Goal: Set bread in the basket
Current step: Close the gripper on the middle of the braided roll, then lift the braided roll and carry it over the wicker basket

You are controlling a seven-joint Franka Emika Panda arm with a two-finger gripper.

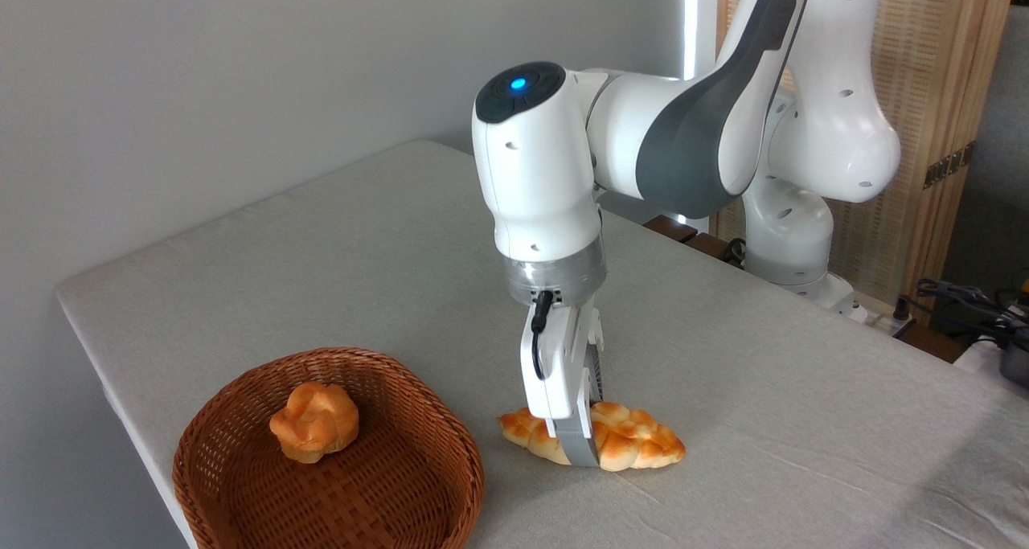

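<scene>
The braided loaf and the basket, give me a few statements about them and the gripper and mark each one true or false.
1. The bread lies on the table, outside the basket. True.
2. The basket is empty. False: a small knotted bun sits in it.
3. The gripper is down at the bread, fingers straddling it. True.
4. The bread lies left of the basket. False: it lies to its right.
5. The bread hangs in the air. False: it rests on the table.
</scene>
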